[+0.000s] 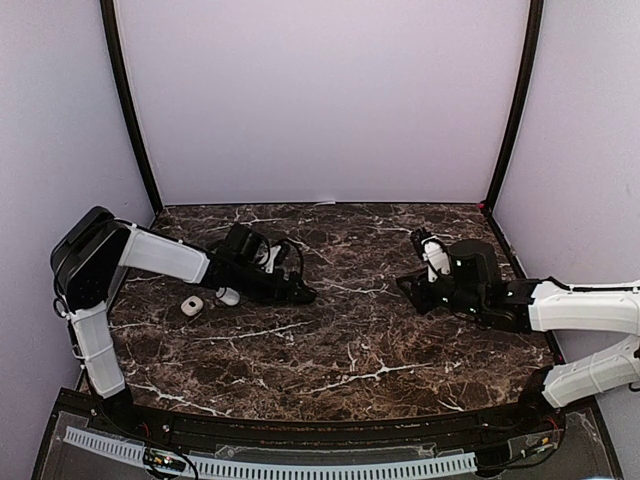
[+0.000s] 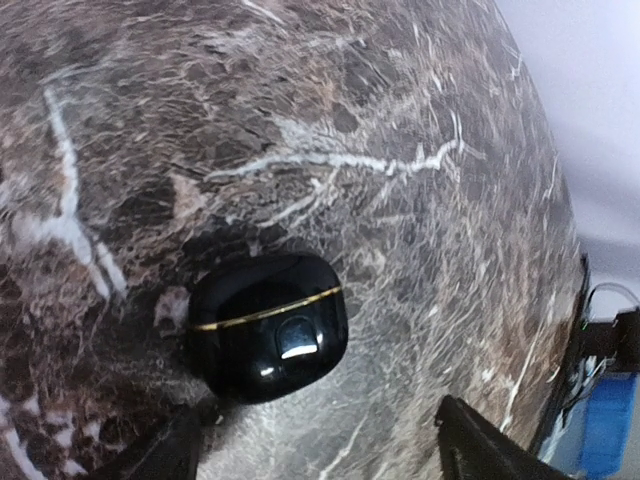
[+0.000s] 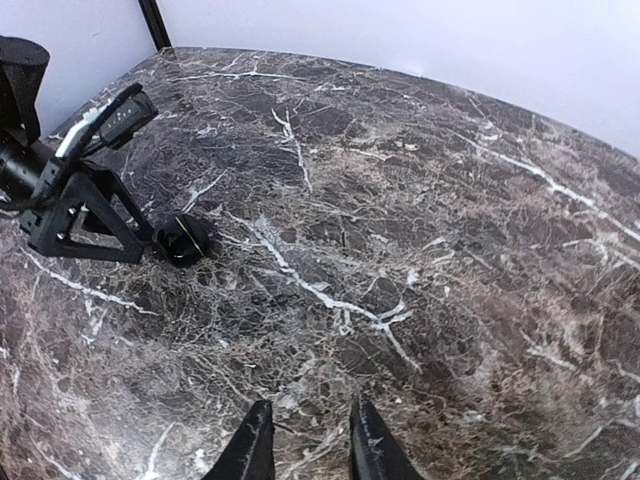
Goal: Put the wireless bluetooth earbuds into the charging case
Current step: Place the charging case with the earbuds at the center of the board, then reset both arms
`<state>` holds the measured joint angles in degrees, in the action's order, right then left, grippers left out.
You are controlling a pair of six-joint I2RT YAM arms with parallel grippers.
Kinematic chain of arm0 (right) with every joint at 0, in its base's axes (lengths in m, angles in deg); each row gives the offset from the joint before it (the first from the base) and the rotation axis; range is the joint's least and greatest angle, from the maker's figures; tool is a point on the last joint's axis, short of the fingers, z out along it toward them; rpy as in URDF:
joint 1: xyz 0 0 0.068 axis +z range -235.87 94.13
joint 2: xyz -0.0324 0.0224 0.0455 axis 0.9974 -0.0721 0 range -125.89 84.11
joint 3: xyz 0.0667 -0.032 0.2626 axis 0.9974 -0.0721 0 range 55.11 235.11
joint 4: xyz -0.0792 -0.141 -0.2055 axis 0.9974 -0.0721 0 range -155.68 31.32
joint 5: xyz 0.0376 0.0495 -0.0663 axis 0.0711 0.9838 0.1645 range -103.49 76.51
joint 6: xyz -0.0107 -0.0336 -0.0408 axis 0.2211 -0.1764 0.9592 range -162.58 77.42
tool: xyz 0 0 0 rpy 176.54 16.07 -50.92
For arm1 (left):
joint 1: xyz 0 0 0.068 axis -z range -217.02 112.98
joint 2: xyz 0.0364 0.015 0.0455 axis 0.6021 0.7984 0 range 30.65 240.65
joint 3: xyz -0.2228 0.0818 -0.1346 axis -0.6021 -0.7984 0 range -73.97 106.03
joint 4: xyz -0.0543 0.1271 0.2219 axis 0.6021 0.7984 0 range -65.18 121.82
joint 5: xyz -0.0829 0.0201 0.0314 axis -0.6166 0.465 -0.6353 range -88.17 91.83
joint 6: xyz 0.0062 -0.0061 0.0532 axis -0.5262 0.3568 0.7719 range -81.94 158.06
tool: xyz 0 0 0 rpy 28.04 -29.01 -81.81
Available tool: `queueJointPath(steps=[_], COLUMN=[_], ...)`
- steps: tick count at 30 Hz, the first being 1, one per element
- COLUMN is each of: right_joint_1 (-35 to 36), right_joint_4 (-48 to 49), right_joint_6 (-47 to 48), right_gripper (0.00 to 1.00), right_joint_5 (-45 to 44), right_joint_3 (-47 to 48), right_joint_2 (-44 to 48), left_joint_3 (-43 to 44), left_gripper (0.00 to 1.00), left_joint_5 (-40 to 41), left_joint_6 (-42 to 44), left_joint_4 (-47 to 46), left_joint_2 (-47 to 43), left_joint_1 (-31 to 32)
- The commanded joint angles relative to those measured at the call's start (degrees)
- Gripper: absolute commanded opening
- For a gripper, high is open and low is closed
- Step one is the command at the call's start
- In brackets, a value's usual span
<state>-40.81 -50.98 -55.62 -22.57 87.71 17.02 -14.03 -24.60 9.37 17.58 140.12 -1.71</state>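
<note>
The glossy black rounded charging case (image 2: pixel 268 325) sits closed on the dark marbled table (image 2: pixel 380 120), just ahead of the left arm's fingers (image 2: pixel 478 448), which are spread wide and hold nothing; its gold seam runs across their gap. A white rounded object (image 1: pixel 228 296) lies back beside that arm's wrist, so the left arm is nearer both. The right arm's fingers (image 3: pixel 370 445), narrowly parted and empty, are well apart from them
</note>
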Motion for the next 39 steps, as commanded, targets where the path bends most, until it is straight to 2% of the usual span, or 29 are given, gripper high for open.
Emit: queueJointPath(steps=[1,4,6,8,9,14,17,21,24,26,29,32,35,39], right_joint_1=[-1.3,-2.3,-3.2,-4.7,-5.7,-9.3,-10.3,-10.4,-10.8,-11.9,-17.4,-24.5,-27.6,-30.6], right_joint_4=[0.4,-0.7,-0.9,-0.7,-0.4,1.0,5.0,18.5,31.3,38.7,47.6,47.9,50.5,57.6], right_joint_6=[1.8,3.0,3.7,4.7,5.5,7.2,6.7,9.6,14.4,20.3,22.0,18.6,19.2,18.6], right_gripper=[0.31,0.46,0.76,0.96,0.99,1.00,1.00,1.00,0.95,0.94,0.92,0.92,0.92,0.91], right_joint_5=[-1.5,-2.3,-4.4,-7.1,-7.7,-11.2,-14.9,-20.3,-19.8,-15.5,-10.6,-3.2,-0.4,0.7], right_joint_3=[0.7,1.5,1.2,0.6,0.2,-1.3,-3.8,-10.7,-16.8,-20.3,-24.4,-24.8,-25.8,-27.0], right_joint_2=[1.9,2.9,4.8,7.8,9.1,14.0,16.2,17.8,17.6,17.1,15.3,12.8,9.3,1.8], left_joint_3=[-1.7,-3.3,-5.1,-7.3,-8.4,-15.7,-19.2,-24.8,-31.2,-35.5,-40.4,-42.9,-45.7,-49.9], left_gripper=[0.96,0.97,0.97,0.96,0.96,0.96,0.97,0.97,0.98,0.99,0.99,0.99,0.99,0.99], left_joint_5=[6.2,10.5,13.3,15.0,16.1,21.2,26.9,36.7,42.8,47.6,45.6,46.2,44.1,36.7], left_joint_6=[1.7,3.1,4.0,4.6,4.9,6.5,8.0,15.0,22.6,25.1,30.3,33.9,36.9,33.4], left_joint_4=[6.7,8.1,8.0,7.6,7.4,3.1,0.1,-6.5,-16.4,-23.3,-31.2,-36.6,-43.7,-55.4], left_joint_2=[-8.4,-13.6,-17.3,-20.9,-22.8,-33.7,-39.3,-46.1,-52.1,-55.2,-56.3,-53.5,-49.6,-42.9], left_joint_1=[-0.1,-0.4,-1.0,-3.6,-4.9,-9.7,-11.1,-11.3,-11.4,-11.9,-14.8,-17.6,-20.0,-26.4])
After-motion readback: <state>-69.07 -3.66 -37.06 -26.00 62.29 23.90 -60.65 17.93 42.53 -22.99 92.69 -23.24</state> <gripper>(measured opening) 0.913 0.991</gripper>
